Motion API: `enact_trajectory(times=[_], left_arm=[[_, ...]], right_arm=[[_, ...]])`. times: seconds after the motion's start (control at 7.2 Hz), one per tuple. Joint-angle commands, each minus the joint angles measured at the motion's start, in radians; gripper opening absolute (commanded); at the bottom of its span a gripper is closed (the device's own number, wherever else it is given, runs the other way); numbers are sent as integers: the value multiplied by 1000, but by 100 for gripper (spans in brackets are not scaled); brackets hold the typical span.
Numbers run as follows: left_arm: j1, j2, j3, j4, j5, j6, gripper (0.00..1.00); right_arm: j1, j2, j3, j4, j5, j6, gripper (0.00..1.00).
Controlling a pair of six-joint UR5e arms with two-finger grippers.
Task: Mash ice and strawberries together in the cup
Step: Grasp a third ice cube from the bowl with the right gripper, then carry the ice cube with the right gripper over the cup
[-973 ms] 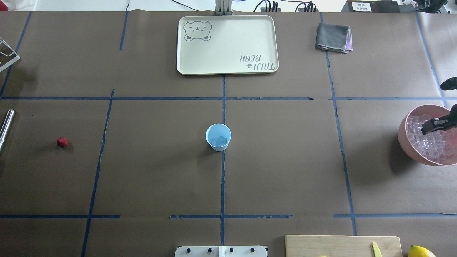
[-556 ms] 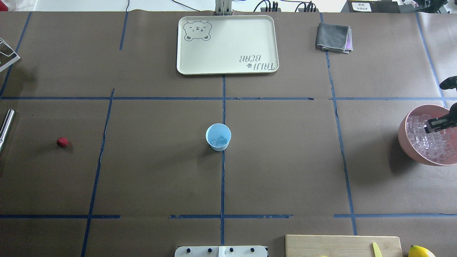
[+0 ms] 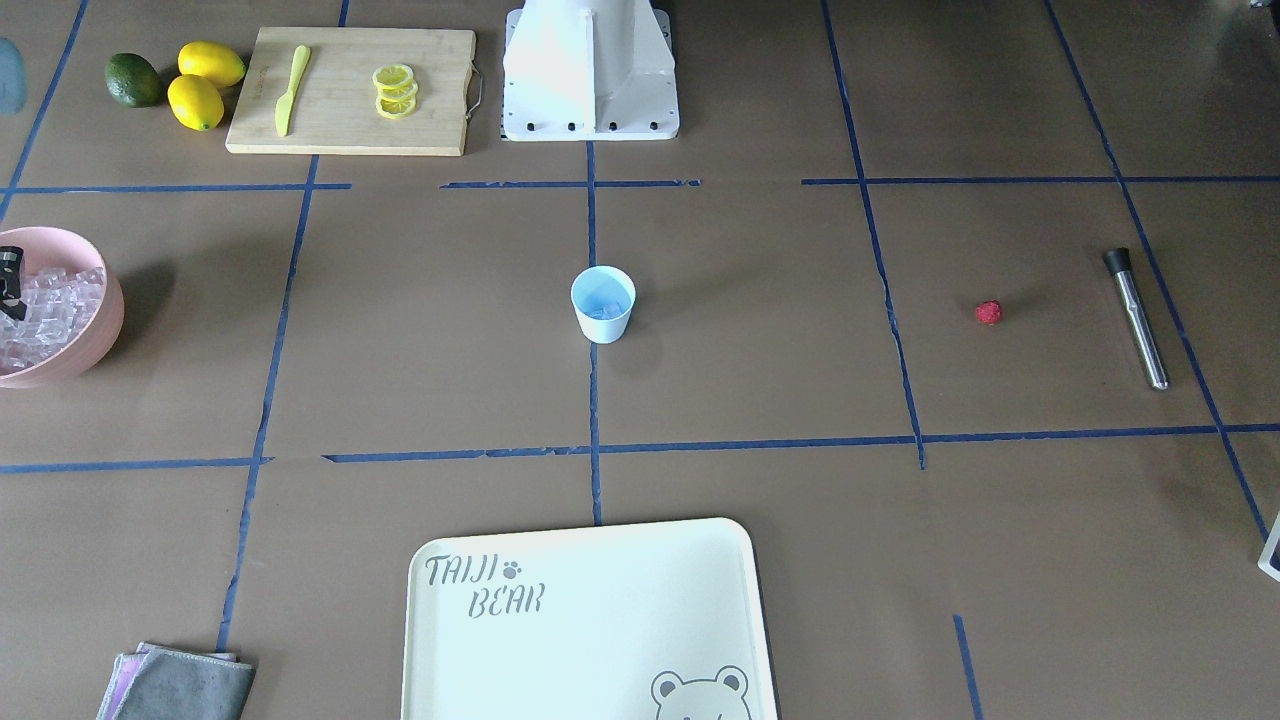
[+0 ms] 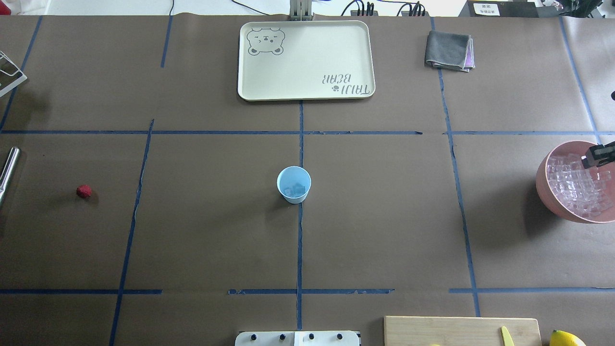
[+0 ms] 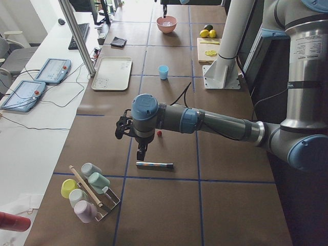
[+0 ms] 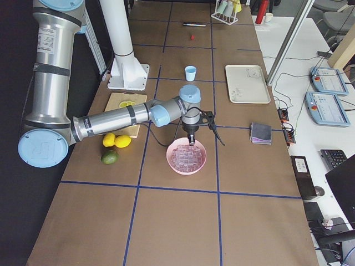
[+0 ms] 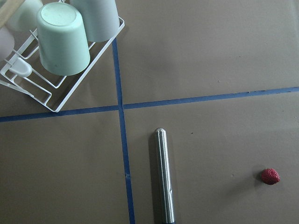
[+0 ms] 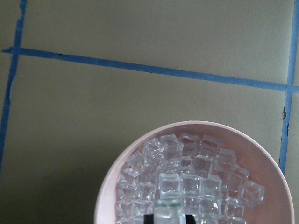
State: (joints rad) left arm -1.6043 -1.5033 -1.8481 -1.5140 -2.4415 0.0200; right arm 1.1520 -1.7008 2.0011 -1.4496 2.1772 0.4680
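**Overhead.**
- Item 1: cup [image 4: 293,184], light blue, upright at the desk's centre on the tape line. A little ice [image 4: 295,191] already lies inside.
- Item 2: strawberry [image 4: 84,191], alone on the desk far to my left, not yet in the cup.
- Item 3: pink bowl [image 4: 542,185] at the right edge, heaped with more ice. The right fingers [image 4: 593,156] hang over its far side.

**Front-facing.**
- Item 4: muddler [image 3: 1136,318], lying flat near the strawberry, well apart from the cup.

**Exterior left.**
- The left fingers [image 5: 140,155] point down high above the desk. I cannot tell whether they are apart or together.

**Exterior right.**
- The right arm reaches out over the bowl, with its fingers above the heap.

**Left wrist.**
- Muddler and strawberry lie below, and a wire cup rack [image 7: 70,79] sits in the corner. No fingers are in frame.

**Right wrist.**
- At the bottom edge the fingers appear clamped on one clear cube [image 8: 168,211], with the bowl beneath.

**Handling note, step in hand: carry this cube to the cup.**
- I would rise straight until well clear of the bowl's rim before travelling, so nothing drags the bowl.
- I would keep the grip steady, since a smooth, glassy cube is likely to slip.
- I would centre over the cup's mouth and come down close before letting go. The mouth is narrow, and the cup looks light enough to tip if a finger clips its rim.
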Motion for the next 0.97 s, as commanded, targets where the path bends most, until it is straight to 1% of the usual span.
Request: enact_trajectory(times=[0.0, 0.14, 0.28, 0.42, 0.56, 0.69, 0.83], left_arm=[[0, 0, 1, 0, -1, 0, 100], [0, 0, 0, 0, -2, 0, 100], [1, 0, 0, 0, -4, 0, 100], [1, 0, 0, 0, -4, 0, 100], [1, 0, 1, 0, -2, 0, 100], [1, 0, 1, 0, -4, 0, 100], [1, 0, 1, 0, -4, 0, 100]], right_arm=[[-11, 149, 99, -240, 4, 23, 0], [-61, 278, 90, -332, 3, 71, 0], [-146, 391, 81, -394, -8, 174, 0], [-254, 518, 44, -412, -25, 342, 0], [-362, 615, 13, -411, -102, 503, 0], [-461, 703, -34, -410, -166, 620, 0], [-545, 764, -72, -407, -248, 705, 0]])
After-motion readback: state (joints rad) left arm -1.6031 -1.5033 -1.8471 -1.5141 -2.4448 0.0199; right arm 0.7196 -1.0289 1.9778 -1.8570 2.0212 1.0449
